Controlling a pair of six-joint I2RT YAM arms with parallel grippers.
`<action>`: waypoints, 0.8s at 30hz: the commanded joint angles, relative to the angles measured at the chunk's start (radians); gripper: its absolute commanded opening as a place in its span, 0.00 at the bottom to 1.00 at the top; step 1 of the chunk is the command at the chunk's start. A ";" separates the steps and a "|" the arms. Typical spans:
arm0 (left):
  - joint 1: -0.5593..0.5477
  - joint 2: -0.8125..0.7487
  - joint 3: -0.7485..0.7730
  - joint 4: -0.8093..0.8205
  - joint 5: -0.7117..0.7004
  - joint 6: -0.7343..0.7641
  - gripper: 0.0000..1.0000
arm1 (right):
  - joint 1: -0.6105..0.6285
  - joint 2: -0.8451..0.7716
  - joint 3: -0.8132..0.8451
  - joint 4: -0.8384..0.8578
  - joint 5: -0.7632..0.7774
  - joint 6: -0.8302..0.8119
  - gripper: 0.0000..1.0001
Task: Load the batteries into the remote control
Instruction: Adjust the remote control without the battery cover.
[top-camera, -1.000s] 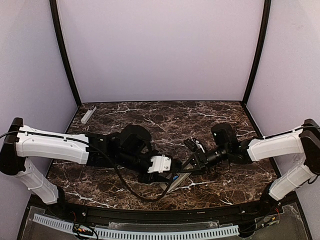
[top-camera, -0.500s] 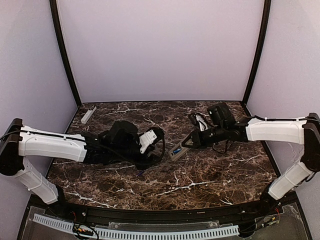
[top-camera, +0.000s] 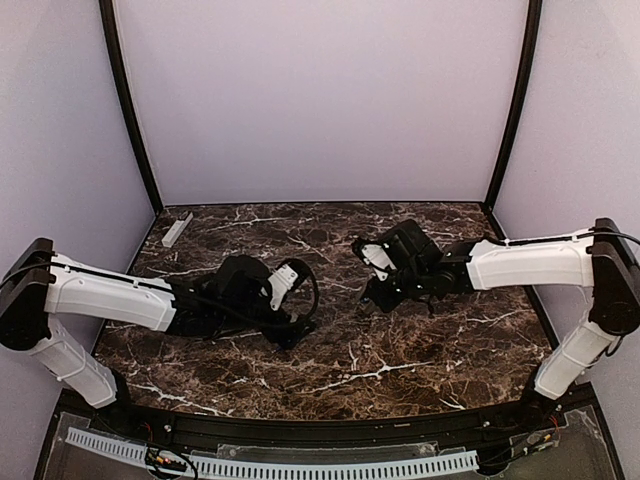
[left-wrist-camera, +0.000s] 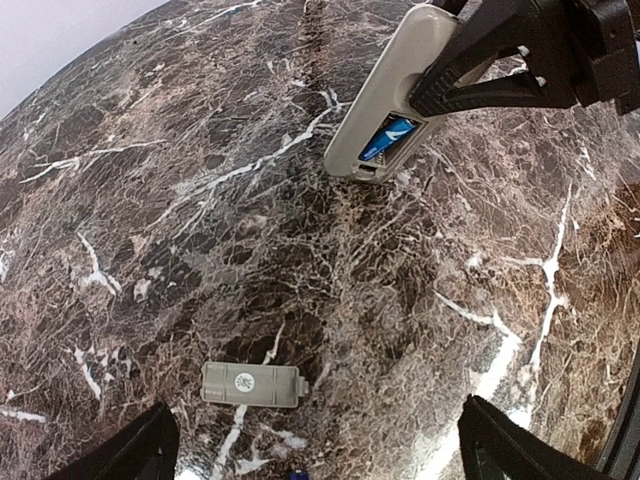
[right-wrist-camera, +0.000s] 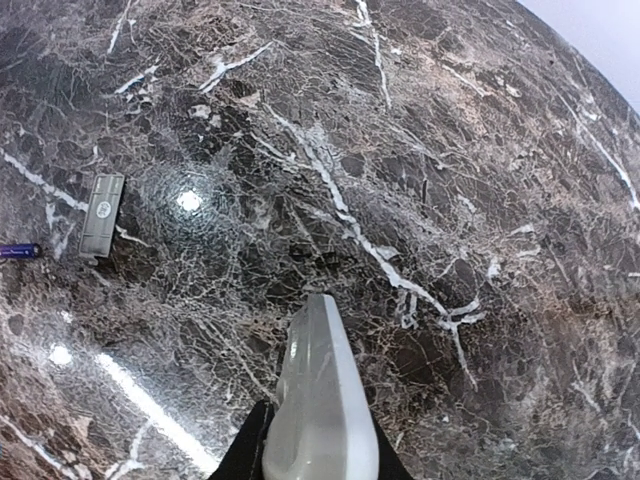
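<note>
Remote control in grip of right pincer

I log one battery lying in the bay of the remote control, which sits in the right gripper right of the table's centre, a cover plate flat on the table to its left, a second battery just beside that plate, and a narrow bar at the far left corner.

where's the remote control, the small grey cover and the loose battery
remote control (left-wrist-camera: 385, 90), left wrist view, its pale back above the open compartment.
grey cover (left-wrist-camera: 253, 385), left wrist view, middle of its flat face.
loose battery (right-wrist-camera: 20, 251), right wrist view, its slim body.
</note>
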 joint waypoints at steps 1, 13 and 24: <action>0.012 -0.029 -0.012 0.013 -0.019 -0.012 0.98 | 0.034 0.006 0.021 0.030 0.148 -0.083 0.00; 0.016 0.008 0.007 0.001 0.006 0.033 0.98 | 0.125 0.024 0.028 0.049 0.299 -0.191 0.00; 0.015 0.135 0.168 -0.126 0.069 0.092 0.87 | -0.186 -0.170 0.027 -0.070 -0.032 0.034 0.00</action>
